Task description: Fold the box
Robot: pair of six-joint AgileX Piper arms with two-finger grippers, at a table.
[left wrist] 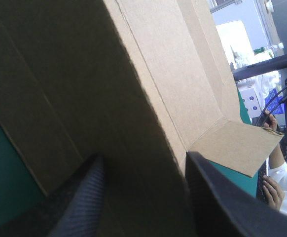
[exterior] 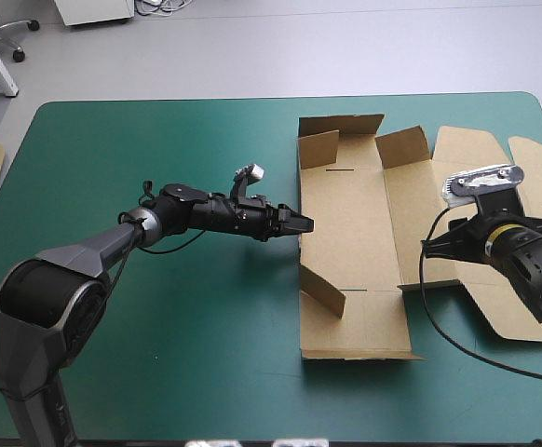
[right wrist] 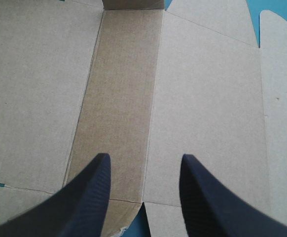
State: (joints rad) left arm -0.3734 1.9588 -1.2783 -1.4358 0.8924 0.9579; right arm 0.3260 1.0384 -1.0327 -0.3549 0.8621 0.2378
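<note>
The left gripper [left wrist: 144, 158] has its black fingers [left wrist: 87, 197] spread apart and clamped on nothing. The left edge of the brown box [exterior: 345, 242] rises just ahead of them, board filling the gap between the tips; contact cannot be told. The right gripper [right wrist: 144, 159] is likewise spread and empty, hovering over the flat panels on the box's right side. The box lies on the right half of the teal-green cover [exterior: 159, 140], mostly flat, a few short flaps standing

Left hand [left wrist: 143, 156], fingers spread, faces the box [left wrist: 148, 74].
</note>
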